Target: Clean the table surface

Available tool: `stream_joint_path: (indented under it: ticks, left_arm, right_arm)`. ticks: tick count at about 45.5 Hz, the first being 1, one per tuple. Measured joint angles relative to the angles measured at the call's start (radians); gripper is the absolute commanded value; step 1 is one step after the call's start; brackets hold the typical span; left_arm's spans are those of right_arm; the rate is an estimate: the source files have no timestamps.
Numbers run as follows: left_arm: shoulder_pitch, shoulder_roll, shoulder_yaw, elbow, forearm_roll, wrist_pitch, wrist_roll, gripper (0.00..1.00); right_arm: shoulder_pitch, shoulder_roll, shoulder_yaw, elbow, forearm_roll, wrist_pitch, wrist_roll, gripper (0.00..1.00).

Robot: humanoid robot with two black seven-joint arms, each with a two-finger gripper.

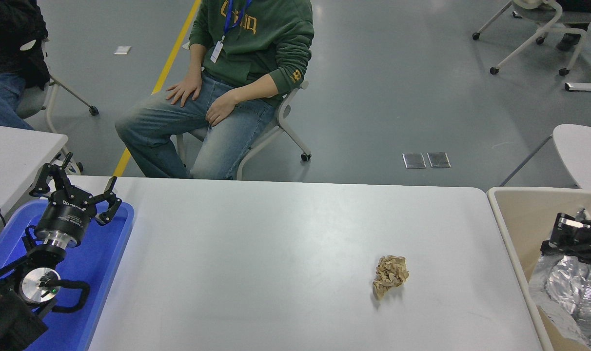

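While the right gripper [568, 234] hung over the beige bin [510, 214], its fingers were pinched on a silver wrapper [568, 287]. One brown paper ball [390, 275] lay on the table [276, 253], right of centre. At lower left, over a blue tray [100, 263], the left gripper [78, 190] was spread wide.

- Left arm: enters at the lower left and points away from the camera; its wrist tilts slightly right. The left gripper [76, 187] has its fingers spread wide.
- Right arm: enters at the right edge, reaching leftward. The right gripper [566, 234] is clamped on crinkled silver foil [568, 287].
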Motion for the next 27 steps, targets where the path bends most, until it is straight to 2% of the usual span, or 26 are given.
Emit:
stream_joint_path:
  ticks: [27]
  left_arm:
    - [0.0,0.0,0.0,0.0,0.0,0.0,0.0,1.0]
  right_arm:
    - [0.007,-0.012,-0.002,-0.008,-0.007,0.007,0.0,0.0]
